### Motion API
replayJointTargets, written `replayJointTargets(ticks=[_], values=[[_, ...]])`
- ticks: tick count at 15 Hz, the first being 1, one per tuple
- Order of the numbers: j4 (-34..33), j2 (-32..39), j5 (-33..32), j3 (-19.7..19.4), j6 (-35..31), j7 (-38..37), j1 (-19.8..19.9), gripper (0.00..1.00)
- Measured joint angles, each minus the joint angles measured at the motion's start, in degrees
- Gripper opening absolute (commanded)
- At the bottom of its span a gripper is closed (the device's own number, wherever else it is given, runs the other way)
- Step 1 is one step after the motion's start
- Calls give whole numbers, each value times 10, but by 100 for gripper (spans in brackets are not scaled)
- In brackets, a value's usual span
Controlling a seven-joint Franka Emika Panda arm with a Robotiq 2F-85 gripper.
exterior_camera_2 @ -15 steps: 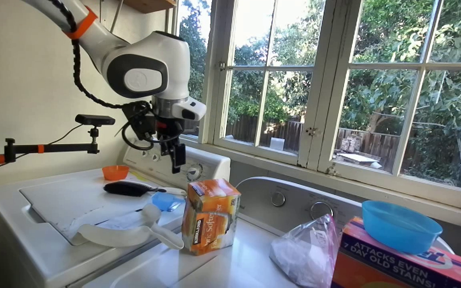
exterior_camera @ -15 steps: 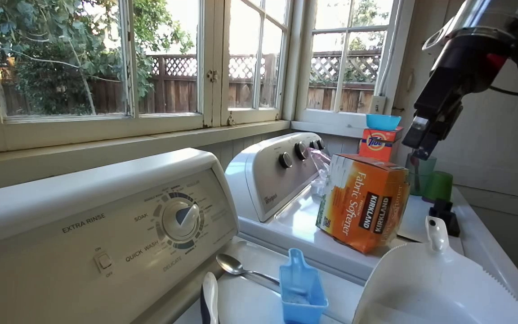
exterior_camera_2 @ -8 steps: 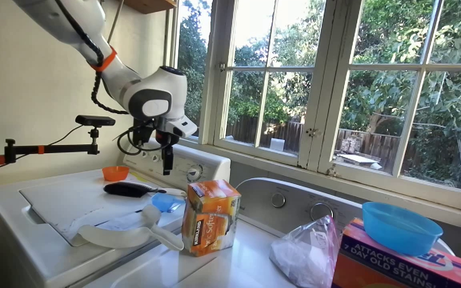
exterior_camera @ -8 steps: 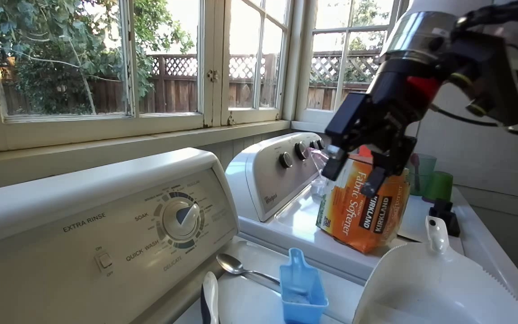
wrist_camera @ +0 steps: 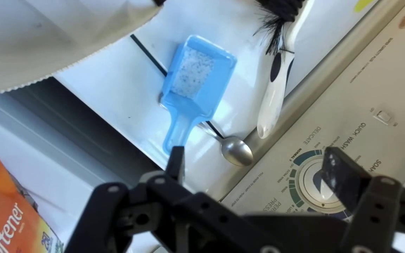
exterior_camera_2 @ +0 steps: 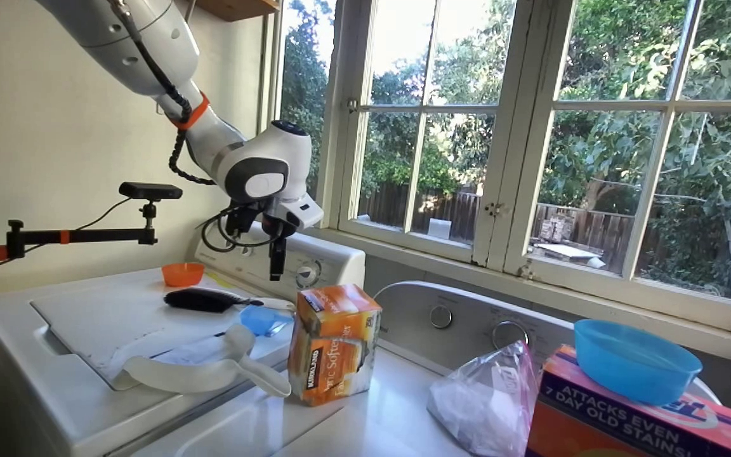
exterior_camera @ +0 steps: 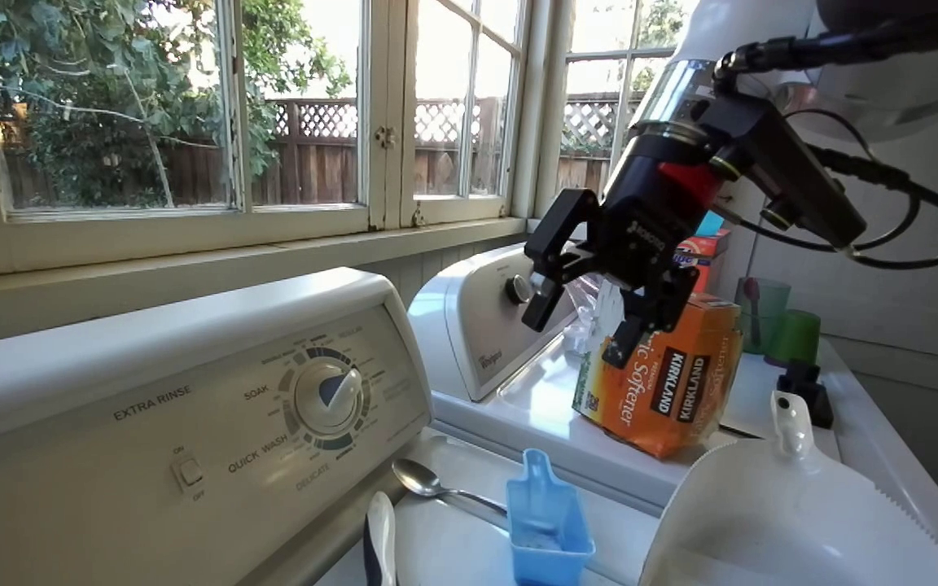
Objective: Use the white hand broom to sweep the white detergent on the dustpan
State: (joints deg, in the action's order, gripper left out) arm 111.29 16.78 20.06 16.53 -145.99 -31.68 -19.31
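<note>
Pointing downward above the washer (exterior_camera_2: pixel 99 317), the Robotiq gripper (exterior_camera: pixel 577 335) is recorded with its jaws spread wide apart; in the wrist view, the bowl of a metal spoon (wrist_camera: pixel 237 151) and part of the control panel (wrist_camera: pixel 357 102) are framed between them.

Washer top, below the gripper: the spoon's handle is crossed by a light-blue scoop (wrist_camera: pixel 216 93), in which white detergent granules (wrist_camera: pixel 192 72) with darker specks are held. The white hand broom (wrist_camera: pixel 281 70) is laid to one side of the scoop, apart from it, its handle end just beside the base of the panel; whether contact is made there cannot be told. Its black bristles (exterior_camera_2: pixel 197 300) are shown in both the wrist view and an exterior view. On the scoop's opposite side the white dustpan (exterior_camera: pixel 795 513) is set, its handle directed toward the neighbouring machine. Past the bristles, an orange bowl (exterior_camera_2: pixel 183 274) is placed.

Neighbouring machine, marked Whirlpool (exterior_camera: pixel 477 313): a Kirkland Fabric Softener box (exterior_camera: pixel 656 399) is stood near the washer, partly covered by the gripper in an exterior view. Farther along, a clear plastic bag (exterior_camera_2: pixel 476 412) of white material and a Tide box (exterior_camera_2: pixel 587 431) are set, the latter topped by a blue bowl (exterior_camera_2: pixel 635 362). A green cup (exterior_camera: pixel 793 338) and a translucent tumbler (exterior_camera: pixel 774 301) are also noted.

Background: paned windows (exterior_camera: pixel 392 89) are seen, with a wooden fence (exterior_camera: pixel 314 175) outside.
</note>
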Motion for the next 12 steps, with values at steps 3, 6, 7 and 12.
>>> replayJointTargets(ticks=[3, 6, 7, 12], values=[[1, -1, 0, 0, 0, 0, 0, 100], [-1, 0, 0, -1, 0, 0, -1, 100], [-5, 4, 0, 1, 0, 2, -3, 100], [-49, 65, -19, 7, 0, 2, -51, 100]])
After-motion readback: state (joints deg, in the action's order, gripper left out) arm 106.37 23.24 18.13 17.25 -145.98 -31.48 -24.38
